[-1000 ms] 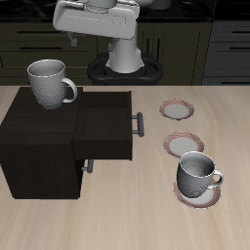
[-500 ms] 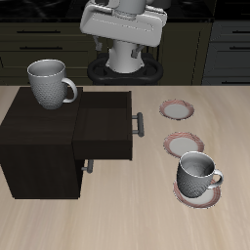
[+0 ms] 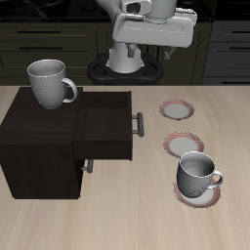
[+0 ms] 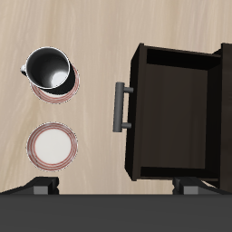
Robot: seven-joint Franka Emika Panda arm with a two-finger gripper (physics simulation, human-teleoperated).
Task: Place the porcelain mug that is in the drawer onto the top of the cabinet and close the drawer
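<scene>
The porcelain mug (image 3: 49, 83) stands upright on the flat top of the dark cabinet (image 3: 34, 146), near its back edge. The drawer (image 3: 105, 125) is pulled out, with its grey bar handle (image 3: 140, 124) toward the plates. In the wrist view the drawer (image 4: 177, 113) shows an empty inside. My gripper (image 3: 153, 51) is open and empty. It hangs high above the table's back edge, well apart from the mug, past the drawer's handle end. Its fingertips (image 4: 41, 188) show at the edge of the wrist view.
A smaller grey mug (image 3: 197, 176) stands on a pink-rimmed plate (image 3: 182, 195) near the front edge; it also shows in the wrist view (image 4: 49, 70). Two bare plates (image 3: 178, 109) (image 3: 184, 145) lie beside the drawer. A lower cabinet front has a small handle (image 3: 88, 164).
My gripper has moved sideways at height, from above the cabinet's back toward the side where the plates lie. The mug, drawer and plates have not moved.
</scene>
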